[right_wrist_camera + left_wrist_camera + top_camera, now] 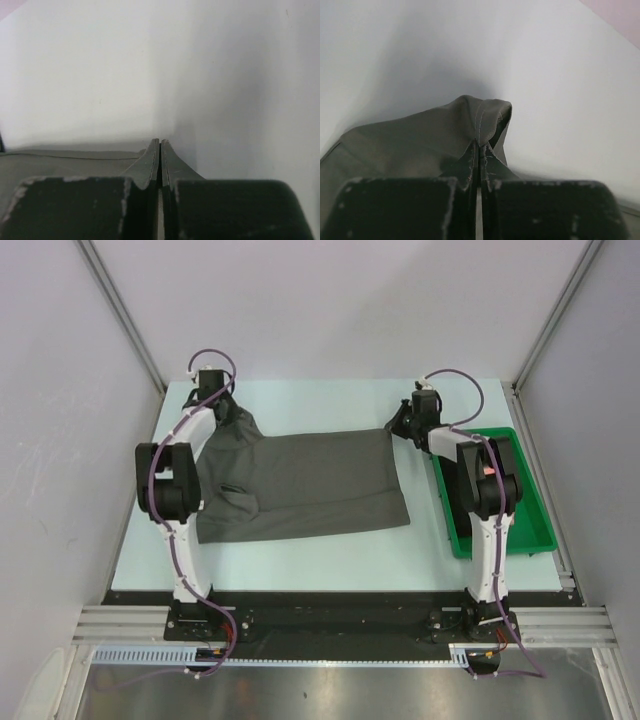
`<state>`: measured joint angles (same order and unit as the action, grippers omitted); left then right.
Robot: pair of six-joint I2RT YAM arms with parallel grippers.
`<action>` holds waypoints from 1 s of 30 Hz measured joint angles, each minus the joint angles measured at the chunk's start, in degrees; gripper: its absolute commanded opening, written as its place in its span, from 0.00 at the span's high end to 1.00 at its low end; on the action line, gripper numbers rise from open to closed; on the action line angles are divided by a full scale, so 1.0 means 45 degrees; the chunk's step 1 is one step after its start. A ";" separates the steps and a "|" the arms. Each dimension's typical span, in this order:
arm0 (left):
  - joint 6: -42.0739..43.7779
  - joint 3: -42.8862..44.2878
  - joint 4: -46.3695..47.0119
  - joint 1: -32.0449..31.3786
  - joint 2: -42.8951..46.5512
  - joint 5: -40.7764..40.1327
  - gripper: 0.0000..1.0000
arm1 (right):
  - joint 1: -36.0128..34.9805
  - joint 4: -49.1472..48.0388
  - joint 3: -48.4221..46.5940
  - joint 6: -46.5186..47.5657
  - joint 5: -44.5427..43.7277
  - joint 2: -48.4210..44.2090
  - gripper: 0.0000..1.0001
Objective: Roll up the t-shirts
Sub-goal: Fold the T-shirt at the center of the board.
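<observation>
One dark grey t-shirt (310,485) lies partly folded lengthwise across the middle of a pale table (300,560), collar end toward the left arm and hem toward the right. Any label at the neck is too small to read from above, and no writing shows in either wrist view. Two arms work it, one at each far corner. The left gripper (480,147) has its jaws clamped on a raised fold of the grey cloth at the shirt's far-left corner. The right gripper (160,145) has its jaws pressed together at the far-right corner, where the cloth's edge runs up to the fingertips; whether any fabric is caught between them cannot be told. One green tray (455,530) sits at the table's right edge, with a single salmon-pink patch (488,471) showing inside, mostly hidden by the right arm
</observation>
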<state>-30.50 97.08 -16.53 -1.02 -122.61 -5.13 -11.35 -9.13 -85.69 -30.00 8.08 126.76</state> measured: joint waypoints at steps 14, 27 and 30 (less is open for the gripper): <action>0.0117 -0.2035 0.0563 -0.0155 0.1676 -0.0136 1.00 | -0.0321 0.0243 0.0845 0.0714 -0.0277 -0.1161 1.00; -0.0704 -0.7334 0.1219 -0.0534 0.5785 -0.0301 1.00 | -0.0967 0.0874 0.2458 0.1083 -0.1282 -0.3303 1.00; -0.1005 -0.8257 0.1321 -0.0622 0.6761 -0.0423 1.00 | -0.1069 0.0967 0.3099 0.1132 -0.1579 -0.3823 0.98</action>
<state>-35.03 59.92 -10.59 -3.81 -92.18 -7.03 -16.16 -4.78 -71.75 -24.91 0.97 109.56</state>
